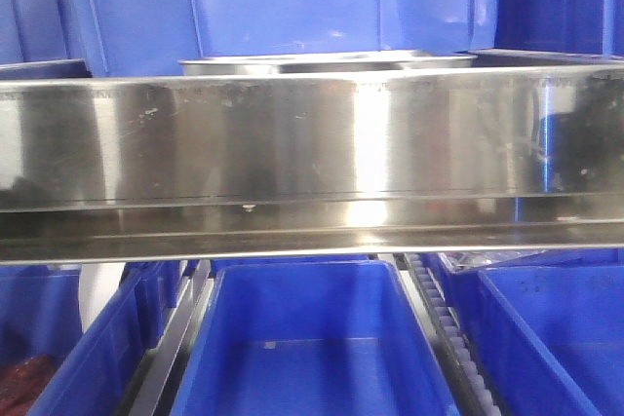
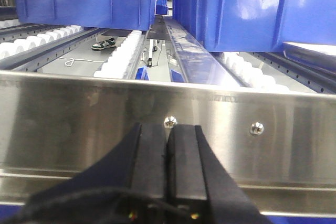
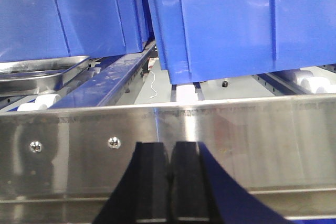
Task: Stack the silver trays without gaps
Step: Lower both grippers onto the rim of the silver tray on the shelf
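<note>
Left jaws are pressed together with nothing in them. Right jaws are the same, empty. Both sit low, just in front of the steel band. I read that as a ready pose: the band fences the shelf edge, so any reach has to go over it.

Behind the band are the roller lanes. My guess is the band is the end stop that keeps loads from rolling off.

The silver tray rests on the lane just behind the band, to the left in the right wrist view and centred in the front view. It is open side up with a level rim, so it should work as the stack base. It may be two trays nested, but I can't tell.

A bright rim at the far right of the left wrist view may be another tray; that's unclear.

Farthest back, blue crates fill the lanes.

As I judge it, no grasp has begun, and the jaws must part before pinching a rim.
</note>
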